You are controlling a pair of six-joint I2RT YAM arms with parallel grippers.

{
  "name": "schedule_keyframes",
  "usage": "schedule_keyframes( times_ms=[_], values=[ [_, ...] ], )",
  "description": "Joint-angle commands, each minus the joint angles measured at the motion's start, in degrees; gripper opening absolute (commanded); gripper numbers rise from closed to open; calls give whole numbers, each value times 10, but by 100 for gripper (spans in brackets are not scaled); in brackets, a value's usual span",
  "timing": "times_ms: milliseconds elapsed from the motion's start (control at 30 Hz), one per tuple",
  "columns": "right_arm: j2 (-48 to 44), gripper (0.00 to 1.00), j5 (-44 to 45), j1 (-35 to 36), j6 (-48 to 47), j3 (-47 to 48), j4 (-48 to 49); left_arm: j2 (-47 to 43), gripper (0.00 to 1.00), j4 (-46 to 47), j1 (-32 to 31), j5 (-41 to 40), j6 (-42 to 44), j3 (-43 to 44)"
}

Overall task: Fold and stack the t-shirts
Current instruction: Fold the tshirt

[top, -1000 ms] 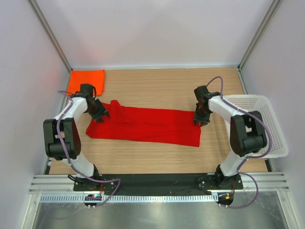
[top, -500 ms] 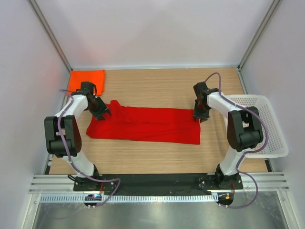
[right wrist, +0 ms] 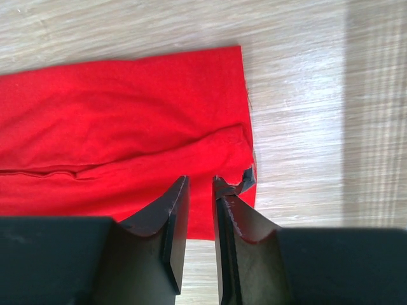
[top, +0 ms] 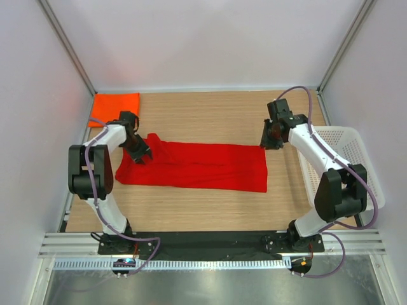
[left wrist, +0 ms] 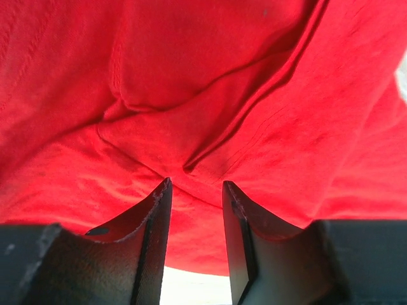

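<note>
The red t-shirt (top: 197,166) lies spread lengthwise across the middle of the wooden desk (top: 203,114), rumpled at its left end and flatter towards the right. The orange t-shirt (top: 116,107) sits folded in the far left corner, apart from the red one. The left gripper (left wrist: 196,187) is low over the creased left end, its fingers (left wrist: 159,210) parted with nothing between them. The right gripper (right wrist: 201,181) hangs over the shirt's right edge, fingers (right wrist: 175,216) a narrow gap apart, released. A white mesh basket (top: 343,135) stands at the desk's right side.
</note>
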Motion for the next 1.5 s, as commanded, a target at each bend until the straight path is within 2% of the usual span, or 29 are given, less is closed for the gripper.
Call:
schedule_keyframes(
  times_ms=[0,300,500,600,633,700,733,767,1100,1133,1167,1200,1467],
  values=[
    [-36,28,-13,-2,-1,-25,29,1,38,-22,-10,-36,-15,23],
    [-60,21,-27,-5,4,-41,51,25,32,-30,-11,-52,-7,43],
    [-66,20,-26,-4,11,-50,52,40,32,-25,-11,-45,-7,52],
    [-76,20,-28,-5,8,-58,58,53,28,-28,-12,-38,-7,65],
    [-83,20,-32,-5,6,-63,65,54,22,-28,-12,-37,-8,67],
    [-91,20,-31,-4,7,-75,72,52,17,-27,-13,-38,-9,70],
    [-94,20,-32,-5,6,-78,75,46,4,-30,-13,-42,-9,72],
    [-96,20,-31,-5,7,-81,76,40,0,-32,-14,-47,-10,72],
    [-86,20,-53,-5,-2,-82,60,11,0,-52,-38,-61,-8,81],
    [-86,20,-53,-5,-4,-81,58,11,0,-54,-40,-81,-8,82],
    [-87,20,-52,-5,-5,-82,56,10,2,-56,-42,-84,-7,84],
    [-88,20,-52,-5,-7,-82,54,8,7,-57,-43,-84,-6,84],
    [-112,20,-74,-5,-14,-98,60,23,21,-60,-43,-83,-6,100]
  ],
)
